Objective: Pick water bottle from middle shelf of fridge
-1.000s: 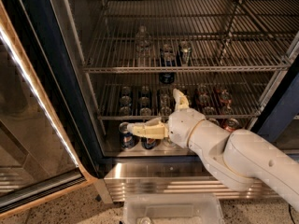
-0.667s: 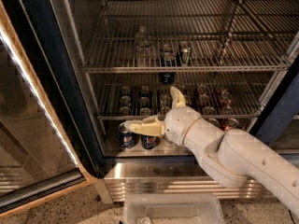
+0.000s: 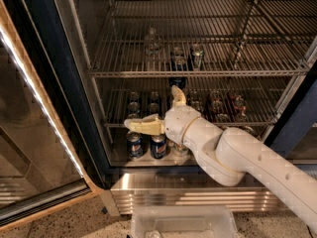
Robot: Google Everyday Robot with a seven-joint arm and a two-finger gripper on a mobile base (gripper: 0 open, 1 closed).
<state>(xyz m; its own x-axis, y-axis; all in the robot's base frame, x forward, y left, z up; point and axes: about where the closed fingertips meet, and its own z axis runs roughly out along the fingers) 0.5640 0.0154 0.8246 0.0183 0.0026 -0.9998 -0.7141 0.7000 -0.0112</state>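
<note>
The water bottle [image 3: 152,41], clear with a pale cap, stands upright on the middle shelf [image 3: 208,74], a wire rack in the open fridge [image 3: 54,78]. Two drink cans [image 3: 180,59] stand just right of the bottle. My gripper [image 3: 150,106] is open, one cream finger pointing left and the other pointing up. It hangs in front of the lower rack, well below the bottle and slightly to its right, and holds nothing. My white arm runs in from the lower right.
Several cans stand on the lower rack [image 3: 233,105] and on the fridge floor [image 3: 134,144]. The glass door [image 3: 29,133] is swung open at the left. A clear plastic bin [image 3: 183,221] sits on the ground below the ribbed steel base panel [image 3: 163,192].
My gripper has shifted slightly left, staying open. The bottle and cans have not moved.
</note>
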